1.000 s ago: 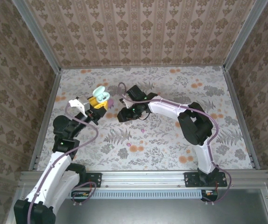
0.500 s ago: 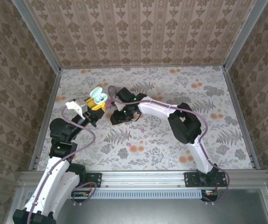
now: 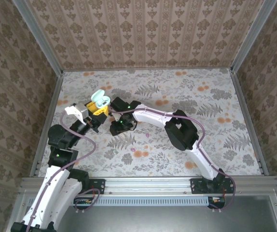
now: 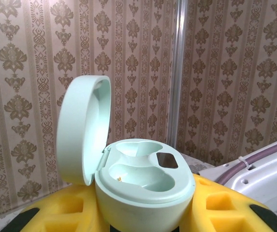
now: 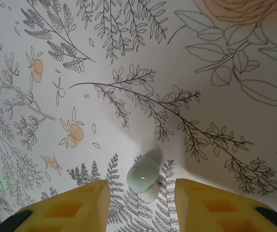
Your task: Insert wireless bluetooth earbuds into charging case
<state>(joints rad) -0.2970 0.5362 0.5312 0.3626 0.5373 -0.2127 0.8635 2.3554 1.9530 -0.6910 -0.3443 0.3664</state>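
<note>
My left gripper [image 3: 96,108] is shut on a mint charging case [image 3: 100,99], held up above the table's left side. In the left wrist view the charging case [image 4: 143,179] stands upright between my yellow fingers [image 4: 225,208], its lid [image 4: 83,128] swung open to the left, and both wells look empty. Close to its right, my right gripper [image 3: 116,127] points down at the floral table. A small mint earbud [image 5: 143,176] lies on the cloth between the tips of the open right gripper [image 5: 142,195], with neither finger touching it.
Patterned walls and metal rails [image 3: 49,116] fence in the floral table [image 3: 167,152]. The right arm [image 3: 153,115] stretches from the base at the near right across to the left gripper. Its white link with a purple cable [image 4: 264,164] passes just right of the case.
The right arm has swung left and nearer, bringing its gripper down close beside the left gripper. The left gripper with the case has shifted slightly left.
</note>
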